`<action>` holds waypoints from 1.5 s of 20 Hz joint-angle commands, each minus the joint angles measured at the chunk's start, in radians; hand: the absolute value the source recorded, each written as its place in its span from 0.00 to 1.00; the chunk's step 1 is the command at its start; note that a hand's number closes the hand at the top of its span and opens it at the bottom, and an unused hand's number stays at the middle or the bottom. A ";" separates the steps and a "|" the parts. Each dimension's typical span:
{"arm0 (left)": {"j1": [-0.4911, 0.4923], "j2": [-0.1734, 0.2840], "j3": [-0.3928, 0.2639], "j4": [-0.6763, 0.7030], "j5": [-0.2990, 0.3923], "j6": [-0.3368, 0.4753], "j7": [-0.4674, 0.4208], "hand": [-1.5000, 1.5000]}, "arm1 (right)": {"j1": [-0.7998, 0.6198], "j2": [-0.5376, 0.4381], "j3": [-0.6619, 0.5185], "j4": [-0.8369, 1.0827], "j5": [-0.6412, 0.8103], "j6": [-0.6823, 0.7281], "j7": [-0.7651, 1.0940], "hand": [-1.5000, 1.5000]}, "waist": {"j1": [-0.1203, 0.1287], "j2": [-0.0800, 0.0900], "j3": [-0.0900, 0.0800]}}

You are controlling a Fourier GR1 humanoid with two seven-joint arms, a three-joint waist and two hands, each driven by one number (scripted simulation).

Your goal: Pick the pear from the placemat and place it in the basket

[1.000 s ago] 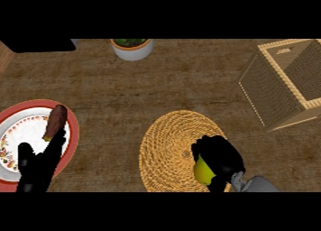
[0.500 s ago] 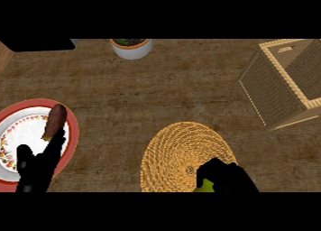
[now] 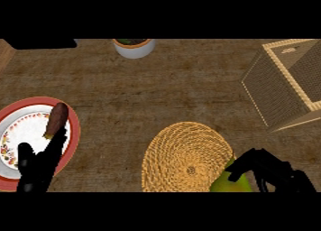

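The yellow-green pear (image 3: 232,184) shows at the lower edge of the head view, by the right rim of the round woven placemat (image 3: 183,155). My right hand (image 3: 273,173) has its fingers curled round the pear and hides part of it. The square wicker basket (image 3: 296,81) stands at the far right, well apart from the hand. My left hand (image 3: 38,164) rests open at the lower left, fingers up, over the plate.
A red-rimmed patterned plate (image 3: 10,140) with a brown oblong food item (image 3: 57,119) lies at the left. A white pot with a plant (image 3: 134,47) stands at the back centre. A dark object (image 3: 42,43) sits at the back left.
My right hand has drawn back toward the lower edge and to the right with the pear, off the placemat's middle. The left hand has not moved.
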 commanded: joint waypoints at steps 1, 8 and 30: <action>-0.001 -0.012 -0.030 0.021 -0.021 0.006 0.054 0.50 | -0.049 -0.013 -0.174 -0.241 -0.121 0.093 0.155 1.00 | 0.014 0.010 -0.010; -0.003 -0.018 -0.016 0.091 -0.020 -0.007 0.001 0.50 | -0.320 -0.004 -0.441 -0.147 -0.251 0.199 0.289 1.00 | 0.016 0.011 -0.011; -0.018 -0.022 -0.015 0.098 -0.040 -0.033 0.020 0.50 | -0.740 -0.248 -0.850 0.648 -0.466 0.291 0.062 1.00 | 0.044 0.014 -0.009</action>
